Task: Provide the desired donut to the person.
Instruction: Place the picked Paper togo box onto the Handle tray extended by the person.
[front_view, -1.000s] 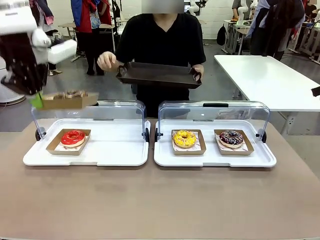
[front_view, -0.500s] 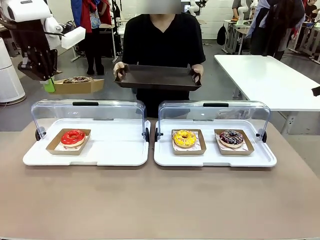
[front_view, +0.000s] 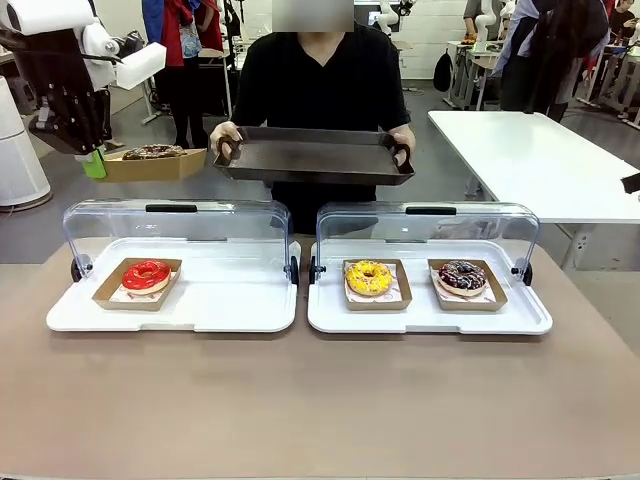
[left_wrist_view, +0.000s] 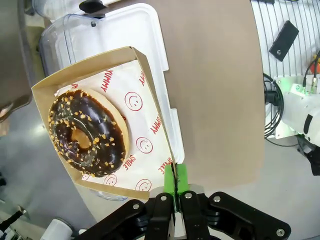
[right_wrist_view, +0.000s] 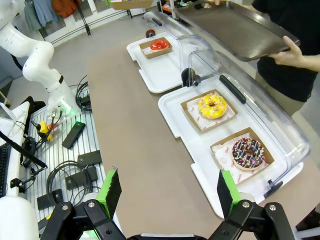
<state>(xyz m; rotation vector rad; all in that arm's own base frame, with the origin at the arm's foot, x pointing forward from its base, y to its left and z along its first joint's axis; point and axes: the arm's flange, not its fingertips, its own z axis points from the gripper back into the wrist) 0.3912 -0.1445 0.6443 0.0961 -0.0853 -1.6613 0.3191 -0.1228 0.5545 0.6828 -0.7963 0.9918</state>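
Note:
My left gripper is shut on the edge of a cardboard tray that carries a chocolate donut with nut bits, held high above the left display case. In the left wrist view the gripper pinches the tray wall, and the chocolate donut lies on printed paper. The person in black holds a dark serving tray with both hands, just right of the held donut. My right gripper hangs open above the table with nothing between its fingers.
Two white display trays with raised clear lids stand on the brown table. The left tray holds a red donut. The right tray holds a yellow donut and a sprinkled chocolate donut. Bystanders stand behind.
My left gripper has lifted the chocolate donut's tray higher and toward the person. The person has brought the dark serving tray forward and closer to it, now gripping it with both hands.

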